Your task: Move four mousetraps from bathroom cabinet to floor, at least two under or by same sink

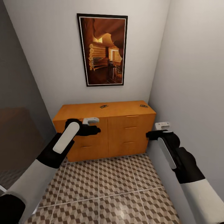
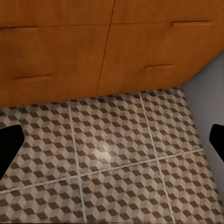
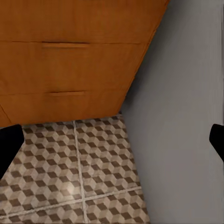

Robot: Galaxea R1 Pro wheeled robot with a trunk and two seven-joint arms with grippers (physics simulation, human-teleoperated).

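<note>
- The bathroom floor (image 1: 118, 186) has big square tiles with a brown and cream cube pattern. It runs up to the foot of the cabinet.
- The cabinet (image 1: 105, 130) is shiny orange wood. It stands against the back wall, in the corner by the right wall. Its drawers have wooden bar pulls.
- A framed picture (image 1: 102, 49) of a log room hangs on the wall above the cabinet.
- The left gripper (image 1: 93, 129) is held up in front of the cabinet's left half. Its fingers are spread wide apart in the left wrist view. It holds nothing.
- The right gripper (image 1: 151, 134) is held by the cabinet's right edge. Its fingers are spread wide too. It holds nothing.
- Two mousetraps lie flat on the cabinet top. One mousetrap (image 1: 104, 106) is near the middle. The other mousetrap (image 1: 143, 106) is near the right end.
</note>
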